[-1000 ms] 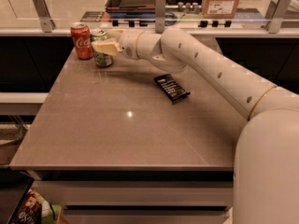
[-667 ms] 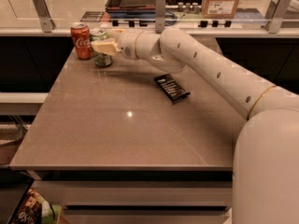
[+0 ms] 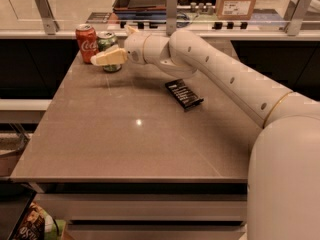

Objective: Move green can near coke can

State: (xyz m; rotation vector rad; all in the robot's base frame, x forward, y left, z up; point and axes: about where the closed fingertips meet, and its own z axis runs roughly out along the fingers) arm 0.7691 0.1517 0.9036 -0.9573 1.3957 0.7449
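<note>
My cream-coloured tool (image 3: 107,57) is at the far left corner of the grey-brown tabletop (image 3: 135,144). It lies across the front of the green aluminium drink can (image 3: 106,41), at about mid-height on the can's body. The tool is open, not clamped on that can.

The green can stands upright, just beside the red aluminium Coca-Cola can (image 3: 86,43). I cannot tell whether the 2 cans touch.

I judge the green can to be thin-walled, so a hard squeeze would dent it. Its side is smooth and likely slippery. It would be light if empty, though I cannot see whether it is full. Being tall and narrow, it would tip under a push near the top. The best hold is across the middle of the body, with the base kept flat to the tabletop.

My white arm (image 3: 220,69) reaches from the near right to the far left, roughly level, so the tool meets the can side-on. The arm passes behind a flat black rectangular object (image 3: 184,94) lying on the tabletop.
</note>
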